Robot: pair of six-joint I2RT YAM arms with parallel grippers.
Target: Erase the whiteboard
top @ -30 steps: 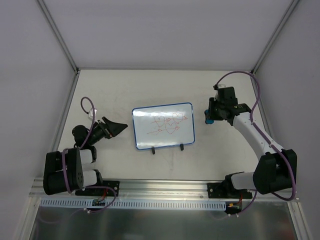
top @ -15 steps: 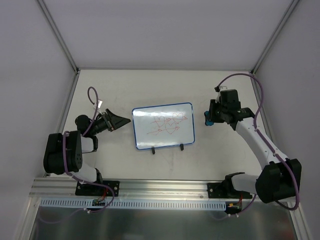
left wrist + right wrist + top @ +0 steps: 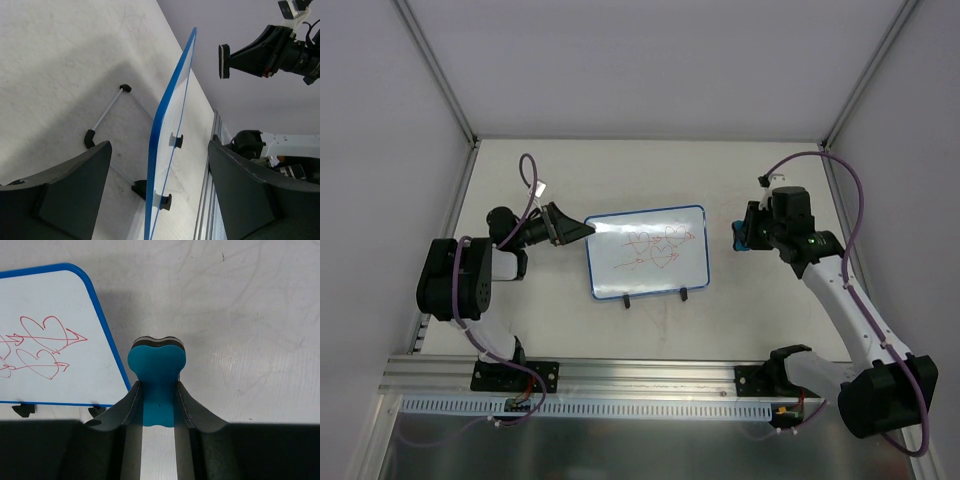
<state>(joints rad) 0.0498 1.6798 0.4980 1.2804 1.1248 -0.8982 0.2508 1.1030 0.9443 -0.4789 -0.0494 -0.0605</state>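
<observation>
The whiteboard (image 3: 646,252) stands in the middle of the table, blue-framed, with red heart-and-arrow scribbles. My left gripper (image 3: 584,229) is open at its upper left corner. In the left wrist view the board's blue edge (image 3: 172,107) runs edge-on between my wide-open fingers (image 3: 75,190), apart from both. My right gripper (image 3: 744,237) hovers just right of the board, shut on a blue eraser block (image 3: 158,371). In the right wrist view the scribbled board (image 3: 50,340) lies to the left of the eraser.
Two black feet (image 3: 627,299) hold the board's near edge, and a wire stand (image 3: 106,114) props it from behind. A metal rail (image 3: 650,375) runs along the table's near edge. White walls close in the left, right and far sides.
My left gripper has shifted a little up and right, from just left of the board to the board's upper left corner. My right gripper with the eraser has shifted slightly right and up.
</observation>
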